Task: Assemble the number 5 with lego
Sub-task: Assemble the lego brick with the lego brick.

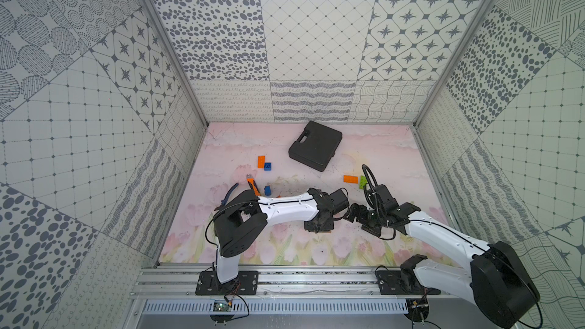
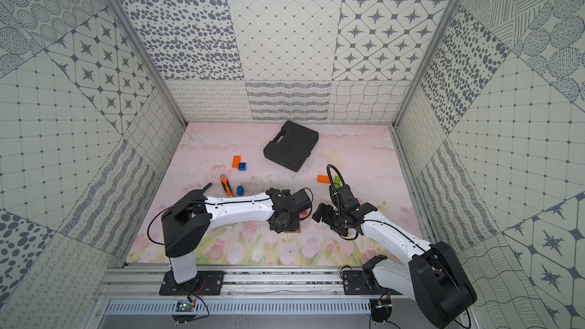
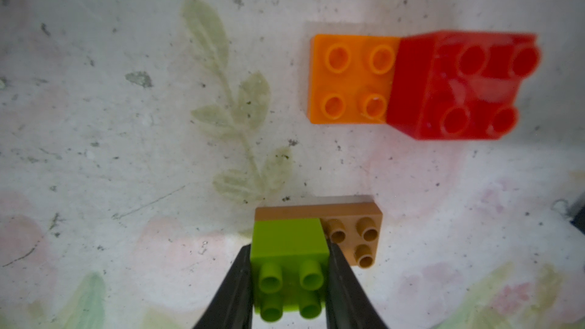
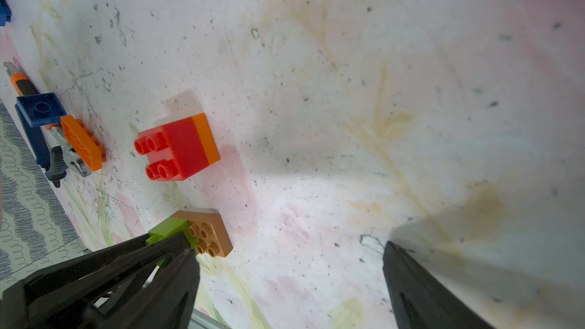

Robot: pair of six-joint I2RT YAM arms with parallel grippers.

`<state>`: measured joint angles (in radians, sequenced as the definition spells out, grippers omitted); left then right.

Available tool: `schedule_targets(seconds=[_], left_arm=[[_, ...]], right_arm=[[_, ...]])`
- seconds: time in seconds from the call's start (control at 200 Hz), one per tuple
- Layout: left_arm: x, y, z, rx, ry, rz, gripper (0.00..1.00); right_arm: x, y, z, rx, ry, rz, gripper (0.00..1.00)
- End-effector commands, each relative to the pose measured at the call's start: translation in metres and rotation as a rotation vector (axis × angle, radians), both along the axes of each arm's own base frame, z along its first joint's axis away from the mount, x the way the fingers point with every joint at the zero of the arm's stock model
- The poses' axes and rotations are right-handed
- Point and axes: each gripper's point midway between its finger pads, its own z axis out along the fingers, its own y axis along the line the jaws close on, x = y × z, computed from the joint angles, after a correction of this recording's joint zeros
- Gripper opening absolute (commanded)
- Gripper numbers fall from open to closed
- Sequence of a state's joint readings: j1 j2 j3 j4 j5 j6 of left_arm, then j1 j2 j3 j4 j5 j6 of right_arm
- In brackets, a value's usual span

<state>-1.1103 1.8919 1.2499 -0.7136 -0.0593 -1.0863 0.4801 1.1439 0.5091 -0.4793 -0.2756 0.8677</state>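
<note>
Scuffed floral mat (image 3: 126,121): my left pincer (image 3: 288,256) grips the green brick (image 3: 288,235) on the brown plate (image 3: 357,235), best pressed straight down; right pincer (image 4: 289,254) wide, empty.

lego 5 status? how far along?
Early. Done: a red brick sits on one end of an orange brick; a green square brick looks seated on a brown brick. In hand: left gripper is shut on that green one; right gripper is open, empty. Left: no 5 shape yet; the stacks lie apart, and a second orange brick, long green brick and blue brick lie loose.
</note>
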Motion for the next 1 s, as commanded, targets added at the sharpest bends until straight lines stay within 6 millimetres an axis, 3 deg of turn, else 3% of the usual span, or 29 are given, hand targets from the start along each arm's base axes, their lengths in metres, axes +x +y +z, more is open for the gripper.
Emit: schedule_targets(seconds=[0.0, 0.11, 0.215, 0.315, 0.425, 0.66, 0.876, 0.996], left_arm=[[-0.001, 0.023, -0.012, 0.084, 0.018, 0.003, 0.16], [0.013, 0.013, 0.024, 0.043, -0.058, -0.039, 0.31], [0.018, 0.005, 0.045, -0.020, -0.100, -0.063, 0.42], [0.019, 0.003, 0.056, -0.074, -0.132, -0.065, 0.50], [0.017, 0.006, 0.055, -0.114, -0.141, -0.061, 0.59], [0.015, 0.012, 0.053, -0.134, -0.139, -0.048, 0.61], [0.027, 0.029, 0.075, -0.250, -0.296, -0.043, 0.61], [0.036, 0.047, 0.083, -0.309, -0.361, -0.004, 0.61]], right_arm=[[0.007, -0.005, 0.011, -0.027, -0.041, -0.011, 0.95], [0.017, -0.004, 0.027, -0.022, -0.101, -0.013, 0.97], [0.021, -0.008, 0.035, -0.048, -0.136, -0.014, 0.99], [0.024, -0.014, 0.043, -0.085, -0.163, -0.016, 0.99], [0.026, -0.021, 0.049, -0.125, -0.181, -0.015, 0.99], [0.028, -0.026, 0.054, -0.151, -0.182, -0.036, 0.99], [0.044, -0.063, 0.073, -0.262, -0.280, -0.167, 0.99], [0.054, -0.055, 0.079, -0.167, -0.322, -0.110, 0.99]])
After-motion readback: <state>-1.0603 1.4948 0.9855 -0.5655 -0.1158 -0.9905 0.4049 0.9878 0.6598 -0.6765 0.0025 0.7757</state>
